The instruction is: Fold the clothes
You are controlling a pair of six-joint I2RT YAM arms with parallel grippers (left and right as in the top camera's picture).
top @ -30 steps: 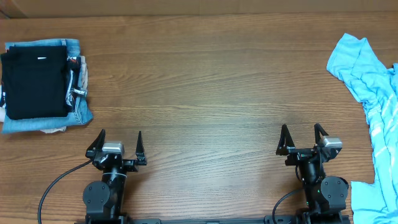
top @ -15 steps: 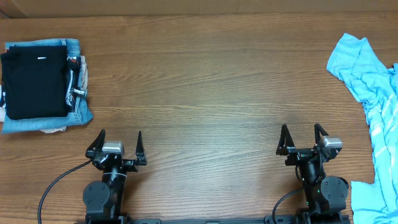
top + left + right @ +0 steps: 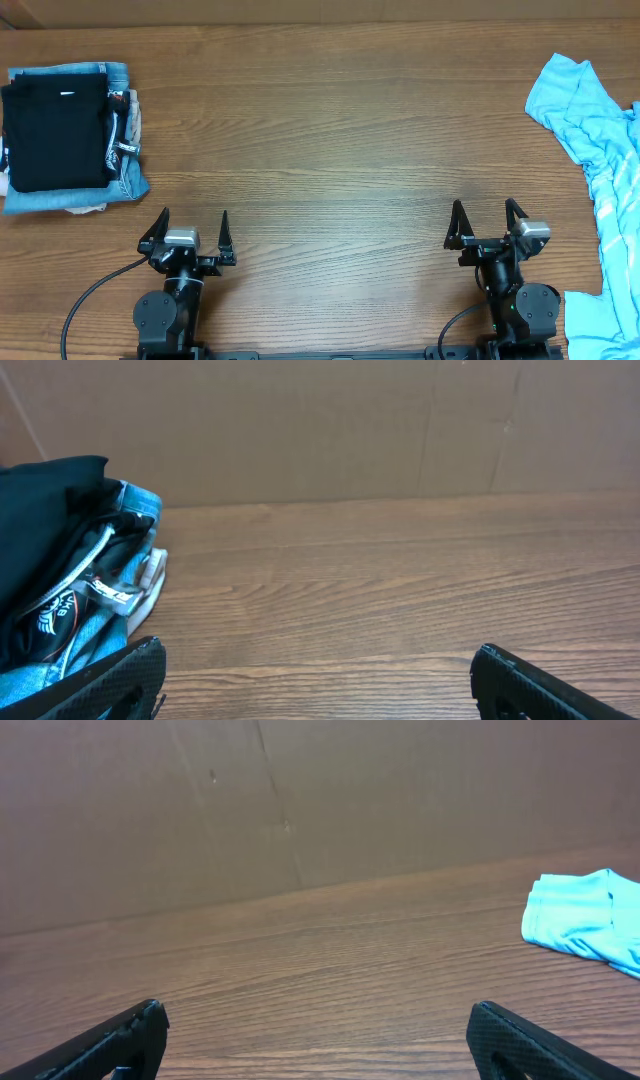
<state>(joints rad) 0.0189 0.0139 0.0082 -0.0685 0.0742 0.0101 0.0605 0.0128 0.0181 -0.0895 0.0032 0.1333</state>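
The light sky-blue T-shirt [image 3: 600, 150] lies crumpled along the right edge of the wooden table, running from the far right down to the near right corner. One end of it shows in the right wrist view [image 3: 585, 920]. Its lettering is hidden. My left gripper [image 3: 192, 222] is open and empty near the front edge at the left; its fingertips [image 3: 110, 680] frame bare wood. My right gripper [image 3: 484, 215] is open and empty near the front edge, to the left of the shirt, not touching it.
A folded black garment [image 3: 55, 125] lies on folded blue denim jeans [image 3: 120, 180] at the far left; both also show in the left wrist view [image 3: 60, 590]. A brown cardboard wall [image 3: 320, 800] stands behind the table.
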